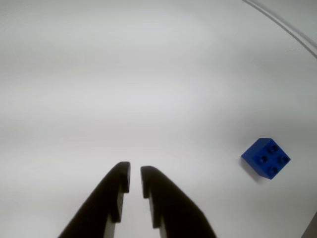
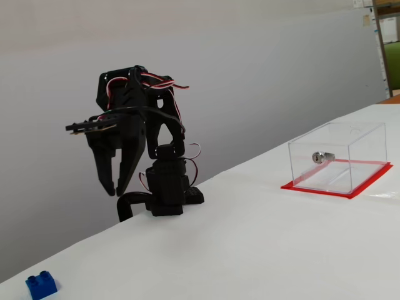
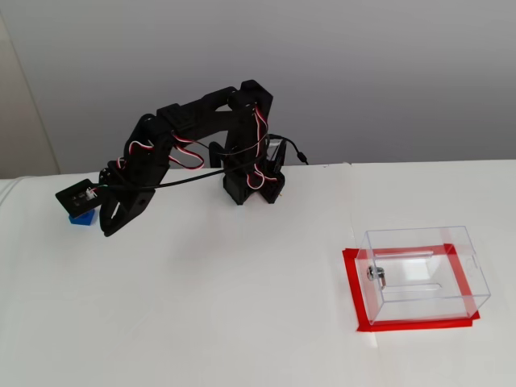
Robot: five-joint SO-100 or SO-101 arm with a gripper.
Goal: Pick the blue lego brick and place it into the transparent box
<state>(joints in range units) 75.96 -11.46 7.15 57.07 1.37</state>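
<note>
In my wrist view, my pincer (image 1: 134, 181) comes up from the bottom edge, left of centre, its two dark fingers (image 1: 106, 198) parted only by a narrow slit with nothing between them. It grips nothing. The white table (image 1: 148, 89) fills the frame beneath it. Well off to the right of my fingertips, and roughly level with them in the frame, lies the blue lego brick (image 1: 266, 157), studs up, standing apart from my pincer and untouched.

In a fixed view taken from the side, the blue lego brick (image 2: 41, 284) sits at the far left, near the bottom corner, on the table (image 2: 250, 250). My pincer (image 2: 115, 187) hangs to its right and above the table, pointing downward, fingers close together and holding nothing; it is clear of the brick. Further right, well apart from both, stands the transparent box (image 2: 337, 159) on its red base rim (image 2: 312, 189), with the silver lock cylinder (image 2: 319, 157) on its left wall.

In a fixed view from higher up, the blue lego brick (image 3: 81, 217) shows at the left, partly hidden behind my arm. My pincer (image 3: 107, 230) hangs just beside it, tips angled down and to the left. I cannot tell from here how near they come. The transparent box (image 3: 423, 274) rests far right, nearer the camera.
</note>
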